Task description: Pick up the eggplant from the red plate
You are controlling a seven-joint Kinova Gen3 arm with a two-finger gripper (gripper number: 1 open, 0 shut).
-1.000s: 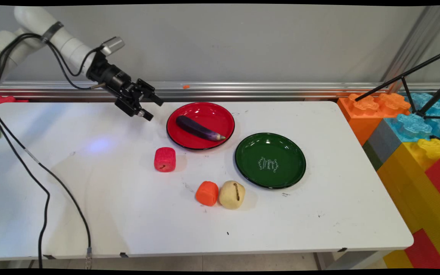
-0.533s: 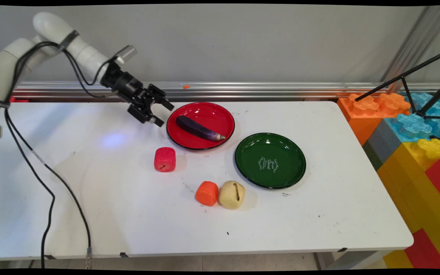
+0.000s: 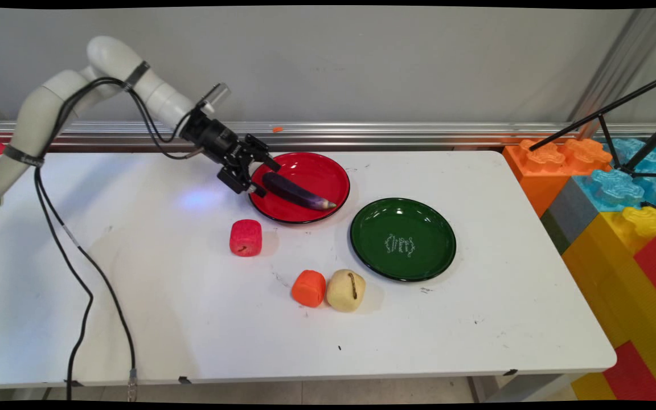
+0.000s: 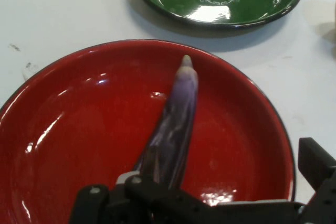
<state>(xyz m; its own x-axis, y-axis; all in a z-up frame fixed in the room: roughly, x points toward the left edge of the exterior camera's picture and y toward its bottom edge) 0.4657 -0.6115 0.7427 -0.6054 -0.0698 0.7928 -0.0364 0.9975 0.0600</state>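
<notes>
The black two-finger gripper (image 3: 261,179) hangs at the left rim of the glossy red round plate (image 3: 328,171), angled down toward the blunt end of the long dark purple toy eggplant (image 3: 296,193) that lies across that plate. Its fingers stand apart, one on the far side of the eggplant's end and one on the near side, and nothing is clamped between them. In the hand view the eggplant (image 4: 173,129) runs straight away from the gripper (image 4: 220,203), its pale pointed tip toward the plate's far rim (image 4: 63,145), and its near end is hidden behind the black linkage, so whether a finger touches it cannot be told.

The eggplant rests flat in the plate, not lifted. To the right and a little nearer sits a dark green round plate (image 3: 373,256) with pale lettering in its middle, bare of any object. On the white counter (image 3: 476,319), near the red plate's left near side, stands a red knitted cube-shaped toy (image 3: 246,237). Nearer still, an orange soft block (image 3: 308,288) and a beige potato-like toy with a brown slit (image 3: 345,290) sit touching, just left of the green plate. Large coloured building blocks (image 3: 618,222) are stacked at the right edge of the counter.
</notes>
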